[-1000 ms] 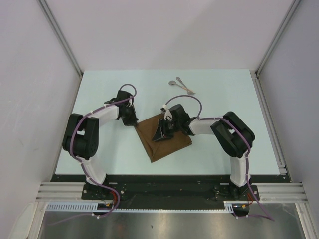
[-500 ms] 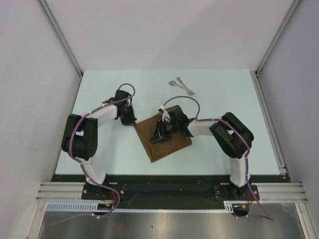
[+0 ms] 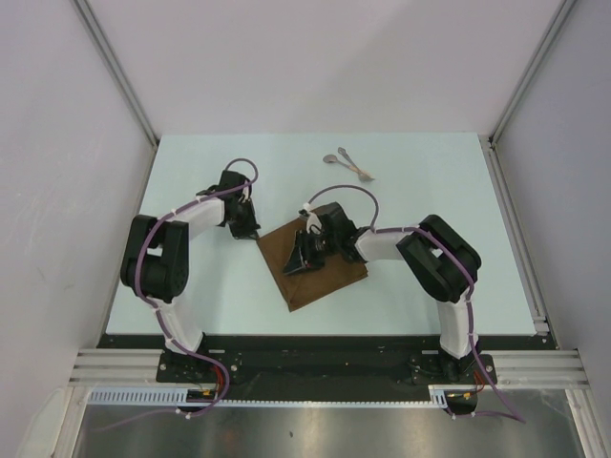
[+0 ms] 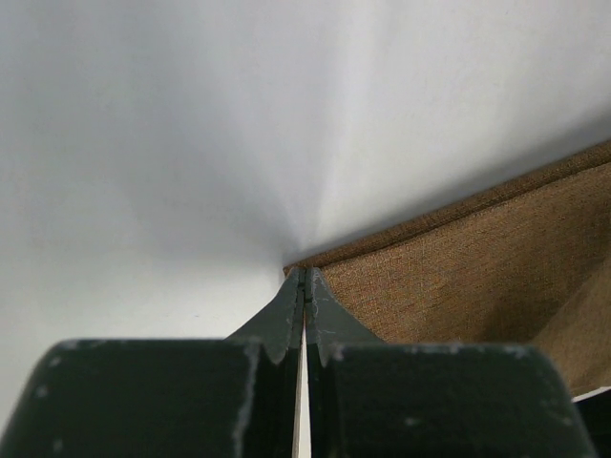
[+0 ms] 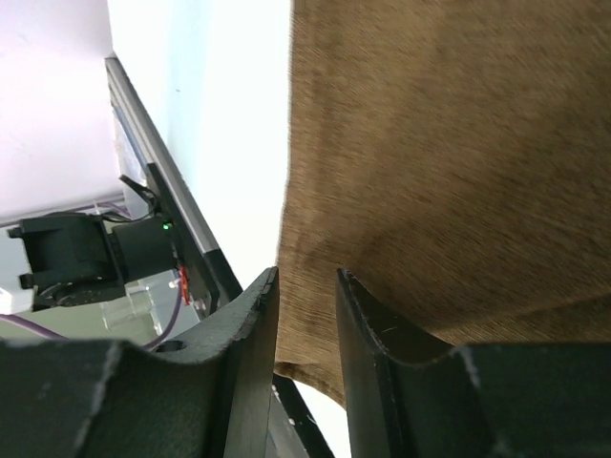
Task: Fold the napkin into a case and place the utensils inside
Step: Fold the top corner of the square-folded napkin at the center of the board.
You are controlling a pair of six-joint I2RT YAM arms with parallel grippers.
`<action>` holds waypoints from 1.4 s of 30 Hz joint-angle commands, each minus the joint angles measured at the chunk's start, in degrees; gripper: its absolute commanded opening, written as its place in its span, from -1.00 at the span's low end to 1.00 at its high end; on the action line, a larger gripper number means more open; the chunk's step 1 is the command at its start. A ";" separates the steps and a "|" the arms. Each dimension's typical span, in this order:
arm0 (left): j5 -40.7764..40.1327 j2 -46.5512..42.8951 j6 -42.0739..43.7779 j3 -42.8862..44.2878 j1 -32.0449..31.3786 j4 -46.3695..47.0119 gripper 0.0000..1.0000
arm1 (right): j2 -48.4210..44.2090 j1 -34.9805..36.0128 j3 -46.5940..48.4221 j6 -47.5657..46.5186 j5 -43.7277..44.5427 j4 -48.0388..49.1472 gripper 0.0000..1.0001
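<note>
Your napkin (image 3: 315, 275) is plain mid-brown with no print. In the wrist views you get a fine woven grain, tan flecks on darker brown. The table (image 3: 430, 239) under it is pale mint and unmarked. The utensils (image 3: 348, 165) are silvery. Your left arm (image 3: 153, 262) and right arm (image 3: 444, 258) have black joints and white links, with a purple cable (image 3: 242, 162) along each. The left gripper (image 4: 305, 277) and right gripper (image 5: 305, 286) have dark grey-green fingers with pale scuffed edges. The walls (image 3: 305, 67) are pale grey. The near rail (image 3: 325, 367) is black.
</note>
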 commanded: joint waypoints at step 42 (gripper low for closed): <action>-1.43 3.18 0.17 2.20 0.12 0.62 -1.00 | -4.56 7.75 -11.16 0.14 -0.04 5.62 -0.37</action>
